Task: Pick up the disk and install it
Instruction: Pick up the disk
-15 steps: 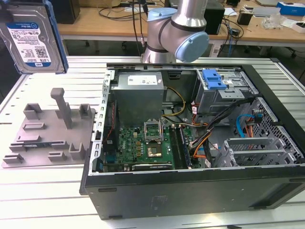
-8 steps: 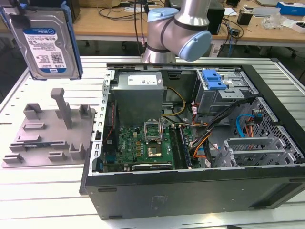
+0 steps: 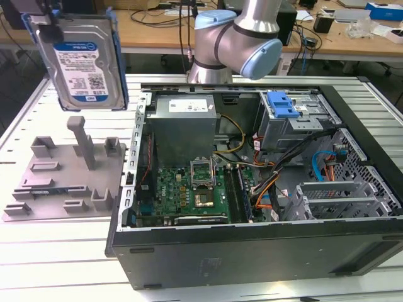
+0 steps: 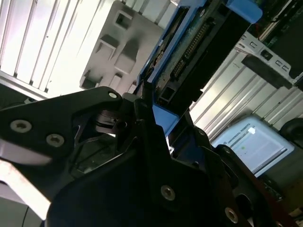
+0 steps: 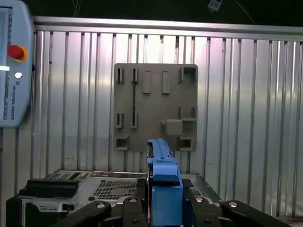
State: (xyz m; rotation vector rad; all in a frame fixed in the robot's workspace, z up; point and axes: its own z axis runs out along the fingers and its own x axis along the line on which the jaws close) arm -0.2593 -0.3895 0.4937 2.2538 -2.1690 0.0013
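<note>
The disk (image 3: 82,63), a silver hard drive with a white and blue label and a blue frame, hangs upright in the air above the grey moulded tray (image 3: 63,176), at the exterior view's left. My gripper (image 3: 44,14) is shut on its top edge. In the first wrist view the disk (image 5: 163,172) shows edge-on between my fingers (image 5: 137,203), with the tray (image 5: 155,106) far below it. The second wrist view shows the disk's connector side (image 4: 189,47) clamped in the gripper (image 4: 154,111).
An open computer case (image 3: 327,251) lies on the slatted metal table (image 3: 25,251), to the exterior view's right of the tray. Inside are a motherboard (image 3: 189,195), cables and a drive bay with a blue clip (image 3: 282,104). A teach pendant (image 5: 14,61) lies on the table.
</note>
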